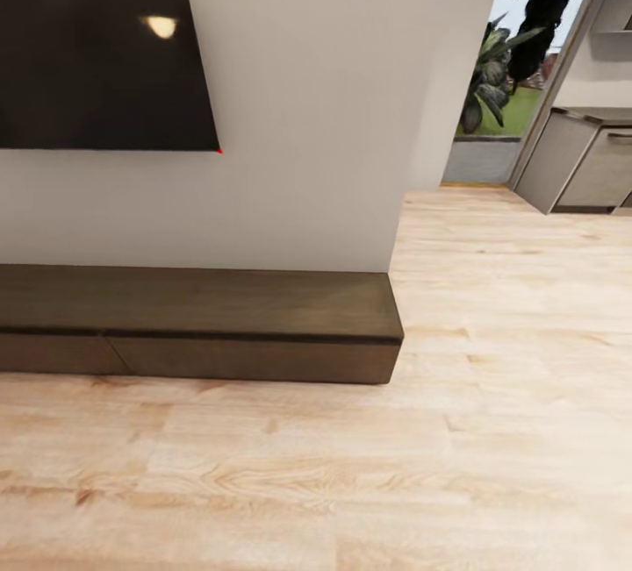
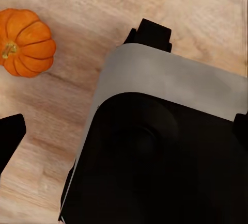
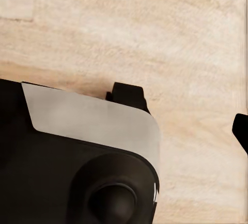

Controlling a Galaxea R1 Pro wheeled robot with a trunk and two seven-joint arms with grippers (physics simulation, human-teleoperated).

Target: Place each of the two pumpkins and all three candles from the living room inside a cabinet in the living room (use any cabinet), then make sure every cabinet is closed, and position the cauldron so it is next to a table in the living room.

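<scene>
One small orange ribbed pumpkin (image 2: 26,42) with a short stem lies on the pale wood floor in the left wrist view. My left gripper (image 2: 124,141) hangs above the floor, apart from the pumpkin. It is open and holds nothing, with one dark fingertip (image 2: 10,139) at each side edge. My right gripper (image 3: 124,136) also looks open and empty, with one fingertip (image 3: 242,131) showing over bare floor. The long low dark-brown cabinet (image 1: 202,308) runs along the wall in the head view, its drawer fronts shut. The cauldron, candles and table are out of view.
A black wall TV (image 1: 96,45) hangs above the cabinet. Right of the wall's end the wood floor (image 1: 491,360) leads to grey kitchen units (image 1: 584,159) and a glass door with plants outside. My own grey and black base (image 2: 155,146) shows under both wrists.
</scene>
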